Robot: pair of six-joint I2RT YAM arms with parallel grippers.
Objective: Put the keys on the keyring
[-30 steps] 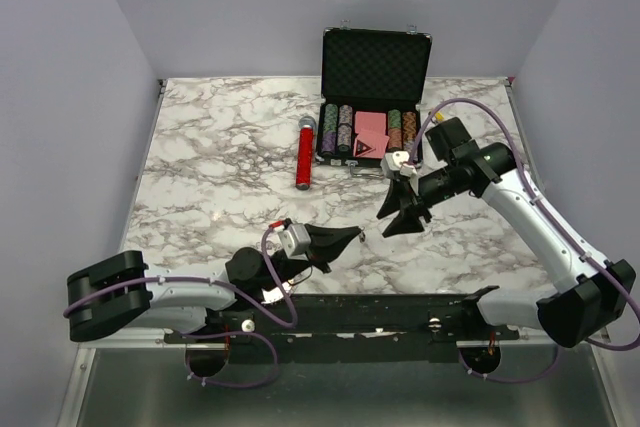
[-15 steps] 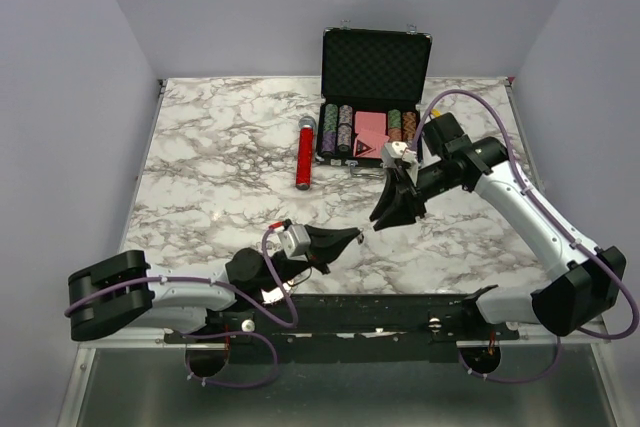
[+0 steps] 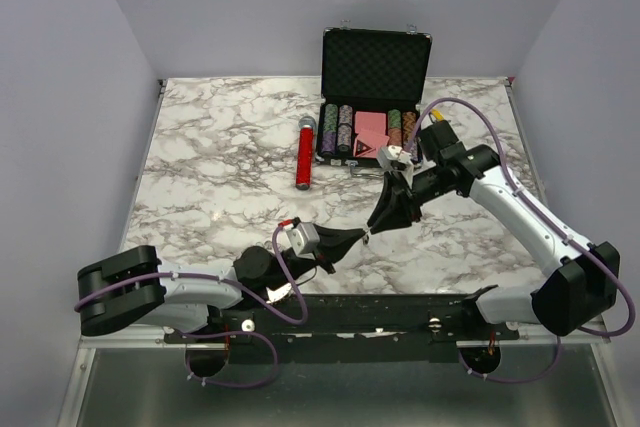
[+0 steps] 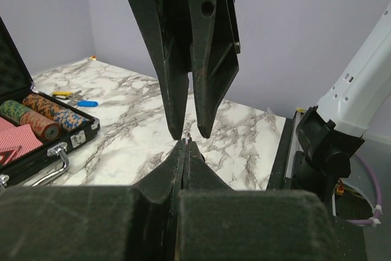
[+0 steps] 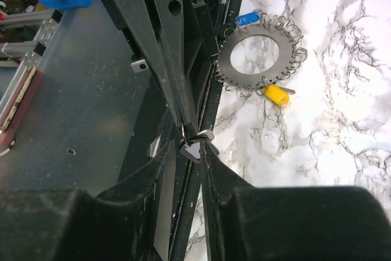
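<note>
Above the table point(image 3: 200, 177), key point(image 5: 194, 146) clamped endwise in left jaws, tip between slightly parted right jaws.

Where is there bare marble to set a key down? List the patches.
Free: the grey-veined marble table left of the red cylinder, and the near strip right of the right gripper. Crowded: around the black poker-chip case, the large metal keyring at the table's front edge, and the left gripper, tip to tip with the right.

Open chip case point(image 3: 375, 65), red cylinder point(image 3: 303, 161)
</note>
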